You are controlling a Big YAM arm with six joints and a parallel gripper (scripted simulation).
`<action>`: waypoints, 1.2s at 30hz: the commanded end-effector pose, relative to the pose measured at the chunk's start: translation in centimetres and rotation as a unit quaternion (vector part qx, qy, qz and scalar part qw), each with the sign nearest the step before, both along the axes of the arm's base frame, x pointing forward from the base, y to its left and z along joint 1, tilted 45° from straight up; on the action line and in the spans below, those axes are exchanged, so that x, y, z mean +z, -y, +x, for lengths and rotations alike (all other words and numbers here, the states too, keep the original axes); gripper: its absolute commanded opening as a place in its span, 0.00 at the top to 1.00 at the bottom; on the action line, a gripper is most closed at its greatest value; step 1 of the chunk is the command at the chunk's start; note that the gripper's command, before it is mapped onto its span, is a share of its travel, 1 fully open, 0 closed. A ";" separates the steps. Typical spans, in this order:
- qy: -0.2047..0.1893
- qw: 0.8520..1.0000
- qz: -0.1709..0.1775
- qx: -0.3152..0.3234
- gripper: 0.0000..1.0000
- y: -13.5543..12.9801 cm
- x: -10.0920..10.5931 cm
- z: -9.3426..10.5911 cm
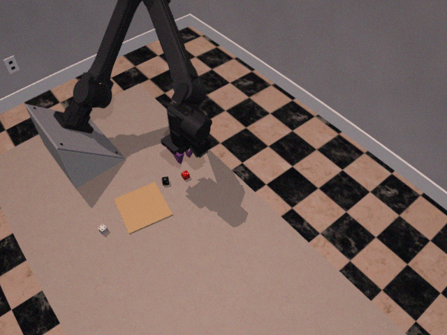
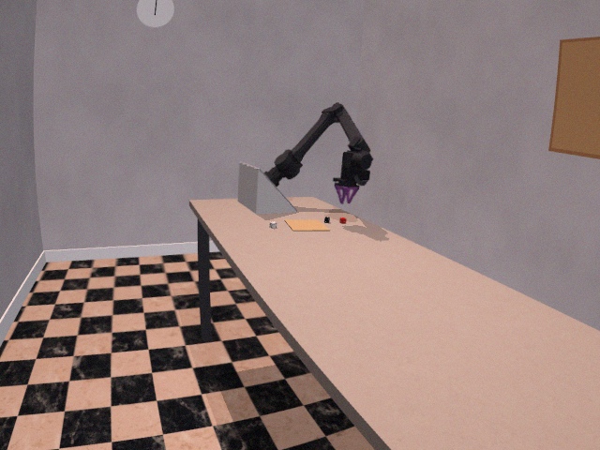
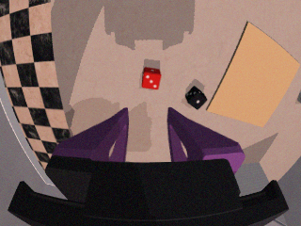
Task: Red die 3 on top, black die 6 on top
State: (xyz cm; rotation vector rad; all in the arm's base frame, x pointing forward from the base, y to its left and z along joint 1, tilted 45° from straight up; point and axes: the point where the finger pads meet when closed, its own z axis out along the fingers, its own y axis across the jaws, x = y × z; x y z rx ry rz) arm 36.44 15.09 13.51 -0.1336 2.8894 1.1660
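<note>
The red die lies on the table; its largest face in the wrist view shows three white pips. The black die lies between it and the mat, off the mat; one pip shows on a face in the wrist view. The orange mat lies flat. The white die lies beyond the mat's other side. My gripper is partly open and empty, above the table near the red die. Which pips are on top is hard to confirm.
The grey wedge-shaped arm base stands on the table beyond the mat and black die. The table's edge is on the red die's side. The arm's shadow falls beside the red die.
</note>
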 end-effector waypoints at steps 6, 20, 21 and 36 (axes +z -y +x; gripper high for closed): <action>-0.002 1.000 -0.002 -0.004 0.65 -0.8 -1.1 0.2; -0.002 1.000 -0.002 -0.004 0.65 -2.1 -2.4 0.2; -0.002 1.000 -0.002 -0.004 0.65 -2.2 -2.5 0.2; -0.003 1.000 -0.002 -0.010 0.65 -2.8 -3.7 0.3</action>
